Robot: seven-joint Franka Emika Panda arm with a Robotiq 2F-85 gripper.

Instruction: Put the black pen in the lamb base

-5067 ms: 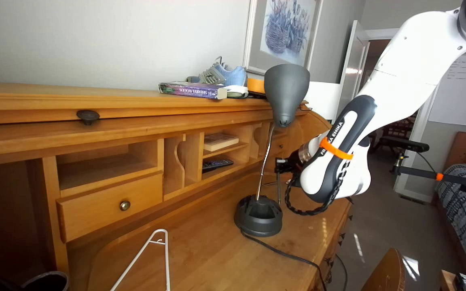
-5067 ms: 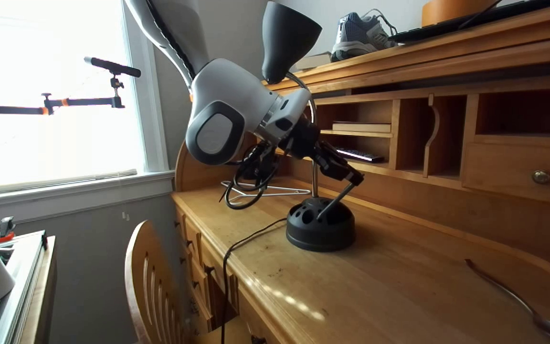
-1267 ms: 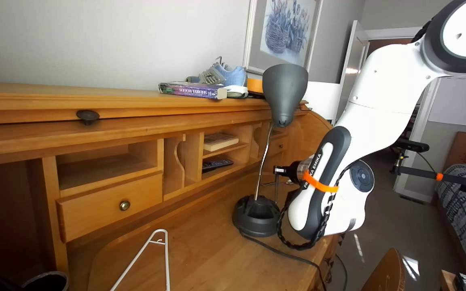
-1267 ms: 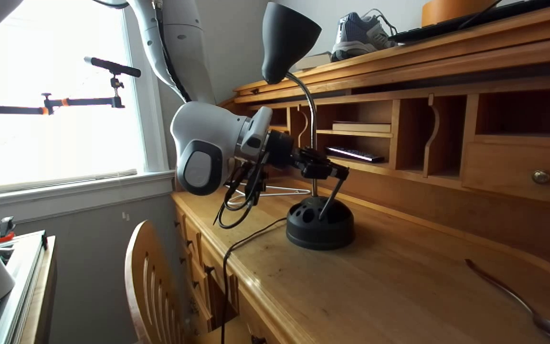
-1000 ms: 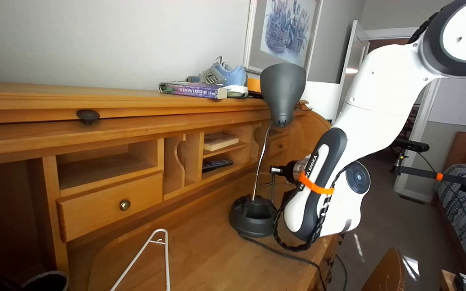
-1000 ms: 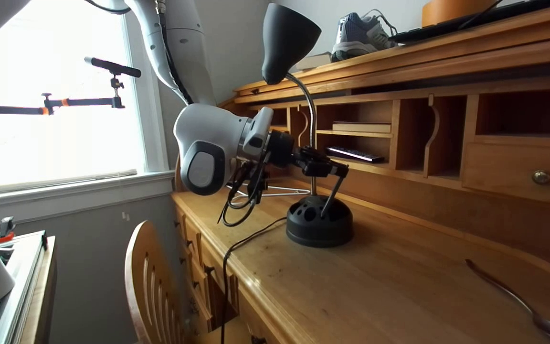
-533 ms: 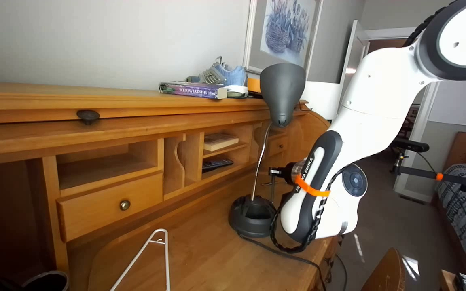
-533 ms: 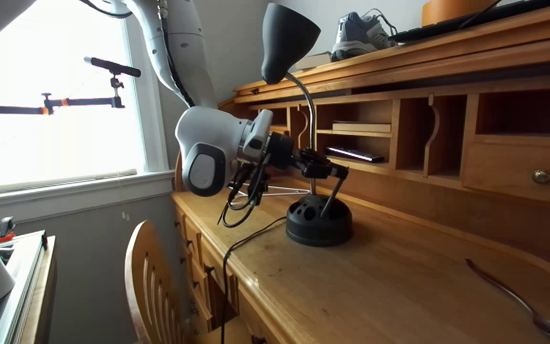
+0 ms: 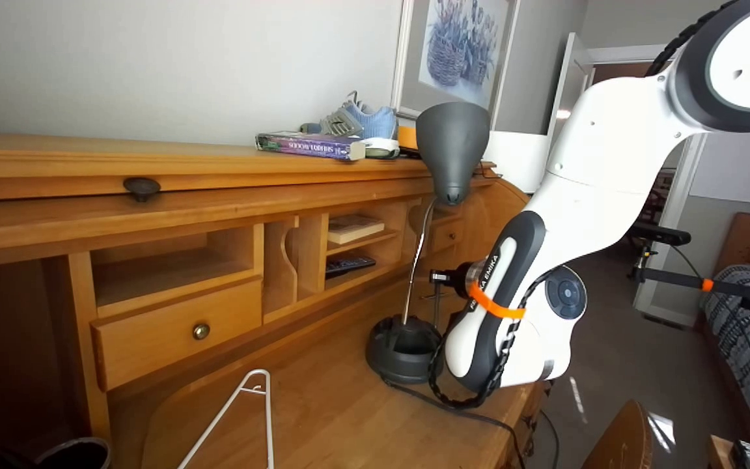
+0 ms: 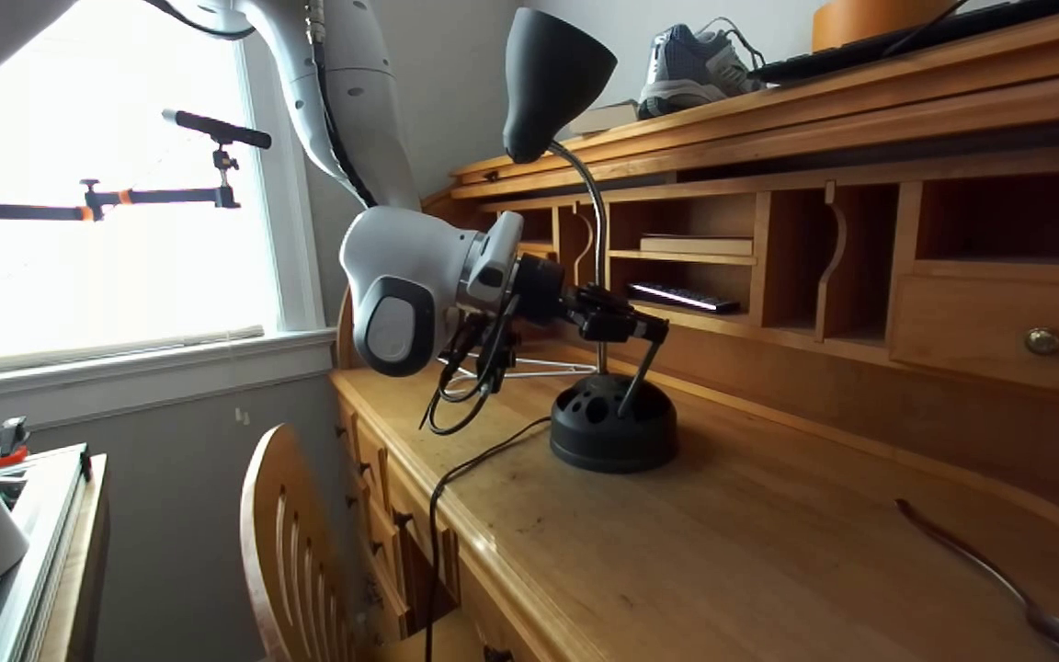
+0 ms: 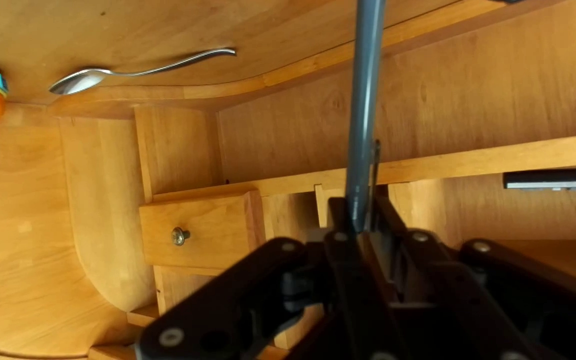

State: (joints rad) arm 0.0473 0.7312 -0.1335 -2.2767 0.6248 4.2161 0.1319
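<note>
"KA EMIKA" can be read on the robot arm (image 9: 593,176), the lettering partly covered by an orange band (image 9: 496,306); the paperback's spine (image 9: 313,146) shows "SHERRYL WOODS", upside down.

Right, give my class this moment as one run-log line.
gripper: shut on pen | pen: tilted, lower end at lamp base, whether inside unclear | release: not yet | spoon: on desk

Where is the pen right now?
In the wrist view, the pen is gripped in the fingers, right of centre; in an exterior view it slants down over the lamp base, though whether its tip is inside, I can't tell.
</note>
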